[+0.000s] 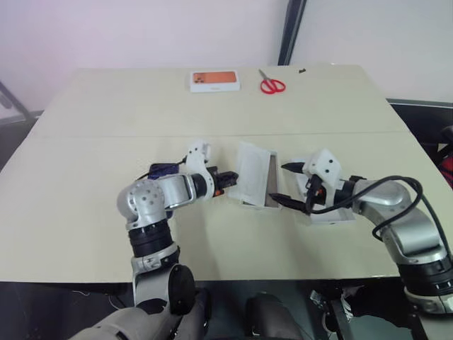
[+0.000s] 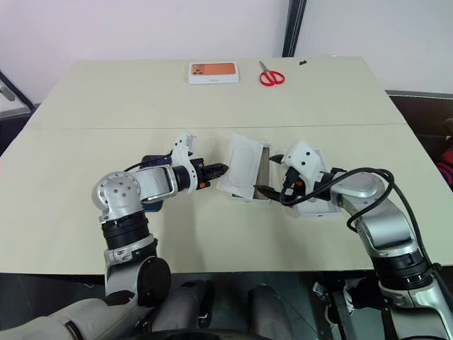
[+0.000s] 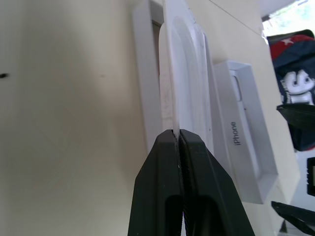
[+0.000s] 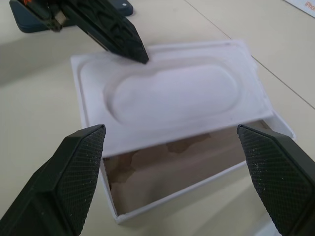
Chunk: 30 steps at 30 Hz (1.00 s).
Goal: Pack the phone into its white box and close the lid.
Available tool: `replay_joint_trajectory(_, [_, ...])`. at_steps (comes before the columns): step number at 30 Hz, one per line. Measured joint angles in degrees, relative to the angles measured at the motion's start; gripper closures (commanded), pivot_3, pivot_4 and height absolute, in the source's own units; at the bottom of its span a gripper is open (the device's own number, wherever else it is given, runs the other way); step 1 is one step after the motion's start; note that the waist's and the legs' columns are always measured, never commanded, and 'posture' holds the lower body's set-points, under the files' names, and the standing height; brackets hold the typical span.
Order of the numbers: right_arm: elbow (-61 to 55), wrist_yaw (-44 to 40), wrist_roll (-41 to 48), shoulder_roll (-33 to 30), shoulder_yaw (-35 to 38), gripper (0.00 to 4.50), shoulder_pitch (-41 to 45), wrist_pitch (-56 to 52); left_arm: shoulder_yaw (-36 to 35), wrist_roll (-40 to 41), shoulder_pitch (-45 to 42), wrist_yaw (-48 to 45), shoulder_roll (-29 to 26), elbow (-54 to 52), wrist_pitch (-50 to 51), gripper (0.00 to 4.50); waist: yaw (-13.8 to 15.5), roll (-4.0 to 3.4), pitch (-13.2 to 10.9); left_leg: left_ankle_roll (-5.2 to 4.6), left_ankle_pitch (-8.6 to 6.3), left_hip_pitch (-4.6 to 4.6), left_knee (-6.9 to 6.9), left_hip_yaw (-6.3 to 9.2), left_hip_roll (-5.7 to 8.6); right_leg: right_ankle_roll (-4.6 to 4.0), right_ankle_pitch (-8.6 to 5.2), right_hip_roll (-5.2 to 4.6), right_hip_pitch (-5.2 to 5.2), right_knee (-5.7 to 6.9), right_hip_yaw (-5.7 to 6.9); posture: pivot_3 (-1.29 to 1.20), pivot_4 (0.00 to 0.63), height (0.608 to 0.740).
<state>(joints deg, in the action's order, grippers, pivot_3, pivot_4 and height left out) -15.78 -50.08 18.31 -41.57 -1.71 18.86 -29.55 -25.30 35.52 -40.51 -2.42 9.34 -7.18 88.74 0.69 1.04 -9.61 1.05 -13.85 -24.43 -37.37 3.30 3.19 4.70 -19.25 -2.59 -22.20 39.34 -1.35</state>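
Pinching the edge of a flat white moulded insert card, your left end effector is closed on it and holds it tilted over the shallow white rectangular cardboard box at the middle of the pale worktop. Behind your left forearm lies the slim dark navy-blue phone, flat on the worktop and apart from the box. Right of the box, your right end effector stands wide open and empty, its black fingers either side of the box's near end, where a brownish floor shows under the raised card. Under that right wrist sits the deeper white cardboard lid, open side up. Far back on the worktop rest a white box with orange print and red-handled scissors.

The step in hand looks like clearing or seating the insert card before the phone goes in. Next, you would need to settle that card, then bring the left end effector back for the phone; the open right one seems placed to steady the box.
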Motion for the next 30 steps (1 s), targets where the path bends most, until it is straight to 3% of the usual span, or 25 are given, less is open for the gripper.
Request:
replay_joint_trajectory(2, [0.0, 0.1, 0.0, 0.1, -0.1, 0.00, 0.0, 0.0, 0.4, 0.1, 0.0, -0.3, 0.0, 0.9, -0.8, 3.66, 0.0, 0.00, 0.0, 0.00, 0.00, 0.00, 0.00, 0.00, 0.00, 0.00, 0.00, 0.00, 0.00, 0.00, 0.00, 0.00, 0.150, 0.740])
replay_joint_trajectory(6, [0.0, 0.2, 0.0, 0.1, -0.1, 0.00, 0.1, 0.0, 1.6, 0.7, 0.0, -1.5, -0.2, 1.6, -1.5, 1.75, 0.0, 0.00, 0.0, 0.00, 0.00, 0.00, 0.00, 0.00, 0.00, 0.00, 0.00, 0.00, 0.00, 0.00, 0.00, 0.00, 0.150, 0.740])
replay_joint_trajectory(12, [0.0, 0.4, -0.1, 0.2, -0.4, 0.00, 1.1, -0.1, 0.6, 4.1, 0.0, -5.1, -3.3, -1.1, -1.7, 1.75, -0.3, 0.00, 0.0, 0.02, 0.01, 0.01, 0.03, 0.00, 0.00, 0.00, 0.00, 0.01, -0.03, 0.01, -0.01, 0.00, 0.150, 0.740])
replay_joint_trajectory(15, [0.3, 0.8, -0.8, 0.2, -1.5, 0.89, 2.9, -0.3, 2.1, 4.6, 2.6, -8.6, -10.6, -5.2, -5.3, 1.72, -0.8, -0.03, 0.0, 0.09, 0.05, 0.03, 0.12, 0.00, -0.02, 0.00, 0.00, 0.02, -0.08, 0.03, -0.02, 0.00, 0.150, 0.740])
replay_joint_trajectory(20, [3.5, 2.1, -3.7, 1.1, -4.8, 3.25, 6.8, -2.0, 10.9, -0.2, 12.7, -17.8, -27.7, -11.0, -19.3, 1.72, -1.4, -0.06, 0.0, 0.12, 0.07, 0.03, 0.18, 0.01, -0.01, -0.02, 0.00, 0.00, -0.10, 0.01, -0.04, 0.00, 0.150, 0.740])
replay_joint_trajectory(22, [4.9, 2.7, -5.2, 2.3, -6.6, 4.39, 8.9, -2.5, 14.9, -3.2, 16.8, -22.1, -33.4, -12.8, -27.0, 1.72, -1.2, -0.06, 0.0, 0.12, 0.07, 0.03, 0.18, 0.02, -0.01, -0.03, 0.00, -0.03, -0.07, -0.05, -0.03, 0.00, 0.150, 0.740])
replay_joint_trajectory(30, [12.3, 4.2, -11.7, 6.3, -14.2, 4.45, 14.8, -3.1, 17.8, -8.7, 31.6, -36.0, -44.1, -17.2, -48.9, 1.72, -1.4, -0.11, 0.0, 0.05, 0.03, 0.02, 0.28, 0.02, -0.01, -0.06, -0.01, -0.08, -0.11, -0.12, -0.04, 0.00, 0.150, 0.740])
